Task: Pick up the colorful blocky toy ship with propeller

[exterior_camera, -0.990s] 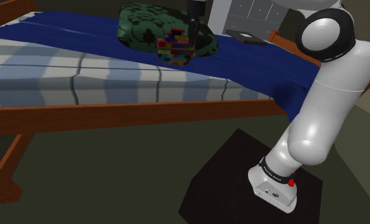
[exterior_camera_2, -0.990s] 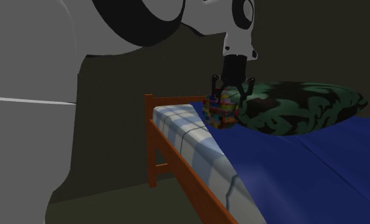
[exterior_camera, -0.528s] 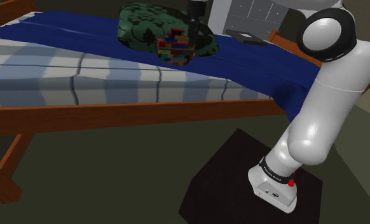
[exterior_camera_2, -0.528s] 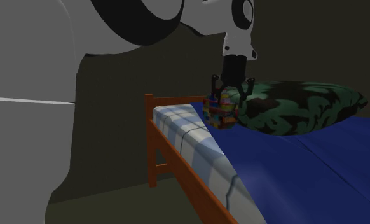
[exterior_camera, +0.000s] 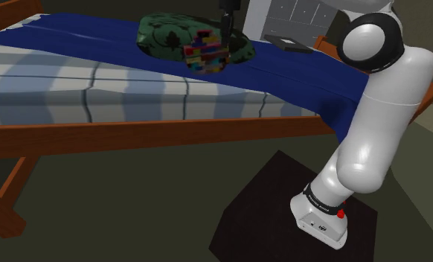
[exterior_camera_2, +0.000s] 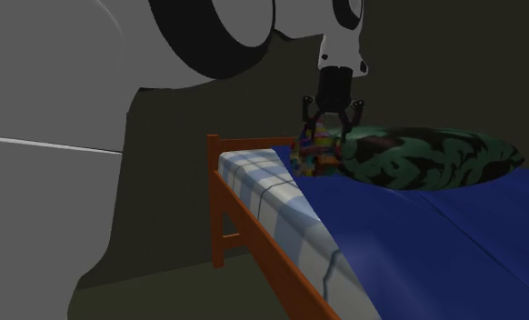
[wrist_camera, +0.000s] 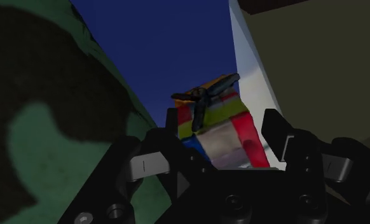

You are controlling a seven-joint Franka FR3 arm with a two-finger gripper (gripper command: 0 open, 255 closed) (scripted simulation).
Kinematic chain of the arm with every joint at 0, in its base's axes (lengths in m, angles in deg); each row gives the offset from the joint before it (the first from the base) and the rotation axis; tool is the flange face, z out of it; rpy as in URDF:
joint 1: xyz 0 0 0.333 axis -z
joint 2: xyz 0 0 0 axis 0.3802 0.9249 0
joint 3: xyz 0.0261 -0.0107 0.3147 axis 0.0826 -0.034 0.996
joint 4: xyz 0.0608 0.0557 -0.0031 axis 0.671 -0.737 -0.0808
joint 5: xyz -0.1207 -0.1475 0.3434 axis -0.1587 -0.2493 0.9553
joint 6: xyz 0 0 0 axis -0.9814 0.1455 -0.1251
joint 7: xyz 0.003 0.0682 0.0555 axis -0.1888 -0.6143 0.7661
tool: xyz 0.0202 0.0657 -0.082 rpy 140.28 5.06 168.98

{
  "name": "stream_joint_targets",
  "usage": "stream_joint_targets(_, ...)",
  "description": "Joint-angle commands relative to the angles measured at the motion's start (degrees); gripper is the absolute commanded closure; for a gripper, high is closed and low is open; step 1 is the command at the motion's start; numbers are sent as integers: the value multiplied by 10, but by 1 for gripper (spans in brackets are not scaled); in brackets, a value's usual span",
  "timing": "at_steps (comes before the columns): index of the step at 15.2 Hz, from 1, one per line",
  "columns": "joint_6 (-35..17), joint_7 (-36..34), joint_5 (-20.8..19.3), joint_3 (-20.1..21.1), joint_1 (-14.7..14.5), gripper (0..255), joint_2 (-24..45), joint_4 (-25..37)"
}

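Multicoloured blocks make the toy ship [exterior_camera_2: 312, 153], hanging just above the bed [exterior_camera_2: 281, 202] beside the green pillow [exterior_camera_2: 426, 159]. The gripper [exterior_camera_2: 327, 129] has its jaws closed on the ship's upper part; gripped so high, it may tilt and slip out.

No word, brand, number or sign can be read anywhere. The nearest thing to lettering is a row of small pale marks on the dark band [exterior_camera: 323, 199] round the lowest joint of the arm [exterior_camera: 379, 112], just above its white base [exterior_camera: 321, 222] on the stand [exterior_camera: 267, 216]; the marks are too small to make out.
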Motion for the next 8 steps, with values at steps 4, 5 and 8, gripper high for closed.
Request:
stream_joint_targets(4, 61, 2, 4, -1, 5, 255, 34, 94)
stream_joint_targets(5, 73, 1, 5, -1, 7, 255, 43, 116)
stream_joint_targets(8, 89, 1, 7, -1, 8, 255, 53, 143)
